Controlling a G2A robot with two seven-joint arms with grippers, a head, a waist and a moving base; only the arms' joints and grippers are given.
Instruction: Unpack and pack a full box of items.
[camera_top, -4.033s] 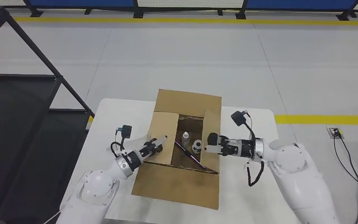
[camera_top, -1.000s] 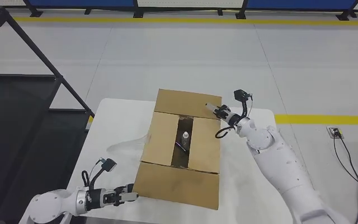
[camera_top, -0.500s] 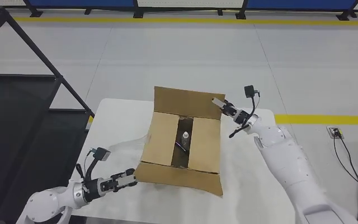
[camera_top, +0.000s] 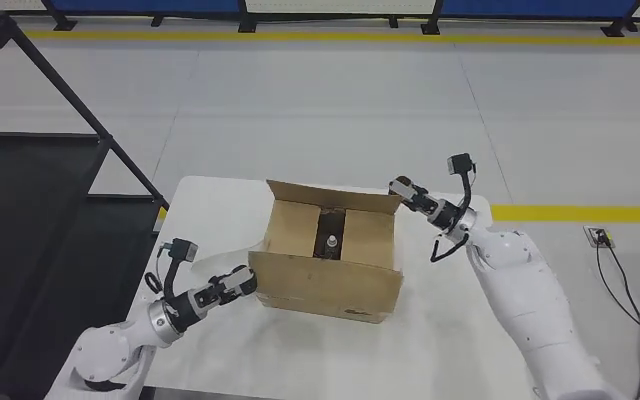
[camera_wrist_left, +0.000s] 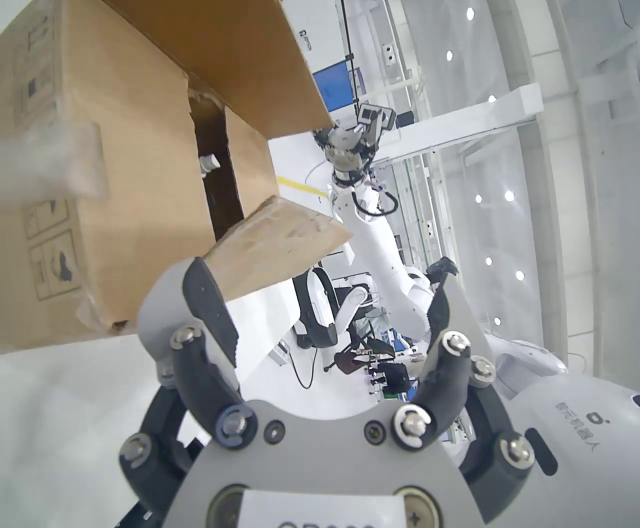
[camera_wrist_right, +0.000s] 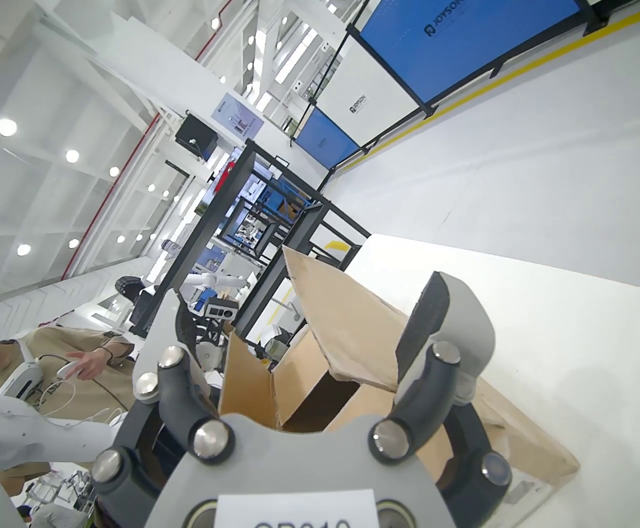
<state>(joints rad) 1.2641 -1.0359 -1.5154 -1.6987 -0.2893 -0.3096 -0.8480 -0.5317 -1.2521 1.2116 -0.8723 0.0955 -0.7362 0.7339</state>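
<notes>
A brown cardboard box (camera_top: 325, 285) stands in the middle of the white table (camera_top: 210, 215), with its front and back flaps lifted and its side flaps partly folded in. Through the slot between them a small white-capped bottle (camera_top: 329, 243) stands upright inside. My left gripper (camera_top: 240, 283) is at the box's front left corner. It is open, and the corner of the front flap (camera_wrist_left: 280, 235) rests against one finger (camera_wrist_left: 210, 305). My right gripper (camera_top: 400, 188) is at the back right corner, open, with the back flap's edge (camera_wrist_right: 340, 320) between its fingers.
A black metal frame (camera_top: 60, 200) stands just off the table's left side. Bare tabletop (camera_top: 450, 330) lies to the right of the box and in front of it. A yellow floor line (camera_top: 565, 212) runs past the table's right end.
The front and back flaps have gone from lying flat to standing up. My left gripper has come up to the front left corner. My right gripper has moved up with the back flap.
</notes>
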